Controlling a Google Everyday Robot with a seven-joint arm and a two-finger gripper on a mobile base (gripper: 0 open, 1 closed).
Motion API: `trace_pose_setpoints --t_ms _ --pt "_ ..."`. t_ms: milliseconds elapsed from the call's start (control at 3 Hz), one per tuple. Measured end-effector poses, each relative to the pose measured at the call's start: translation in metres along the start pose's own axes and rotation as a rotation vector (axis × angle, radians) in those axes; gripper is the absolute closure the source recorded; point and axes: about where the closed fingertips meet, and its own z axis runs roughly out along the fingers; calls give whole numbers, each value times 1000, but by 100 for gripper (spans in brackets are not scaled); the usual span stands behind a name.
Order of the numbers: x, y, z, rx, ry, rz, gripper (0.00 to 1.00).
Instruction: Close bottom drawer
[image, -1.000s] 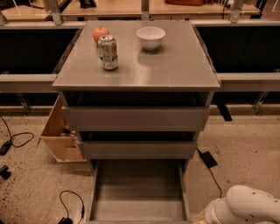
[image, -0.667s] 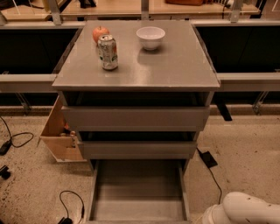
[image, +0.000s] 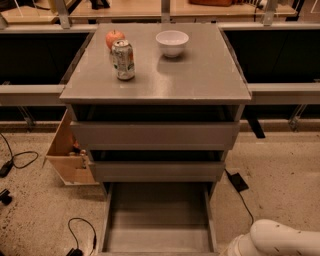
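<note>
The bottom drawer (image: 158, 220) of the grey cabinet (image: 200, 80) is pulled far out toward me, open and empty, its front edge at the bottom of the view. The two drawers above it (image: 155, 135) are nearly shut. Only a white rounded part of my arm (image: 277, 240) shows at the bottom right, beside the drawer's right side. My gripper is out of view.
On the cabinet top stand a can (image: 123, 60), an apple (image: 114, 37) and a white bowl (image: 172, 43). A tan wooden box (image: 67, 152) leans at the cabinet's left. Cables (image: 82, 235) lie on the speckled floor at left, and a black cable with a plug (image: 236, 181) at right.
My white arm has dropped lower and moved slightly left at the bottom right corner. The drawer and the things on top have not moved.
</note>
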Motion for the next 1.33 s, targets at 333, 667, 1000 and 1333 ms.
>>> trace_pose_setpoints --t_ms 333,667,1000,1333 --pt "8 -19 67 -32 -29 20 100" --pt "24 -30 118 -70 -89 39 100" --pt "36 -43 159 -85 -132 35 100" --pt "36 -53 187 -111 -187 34 100"
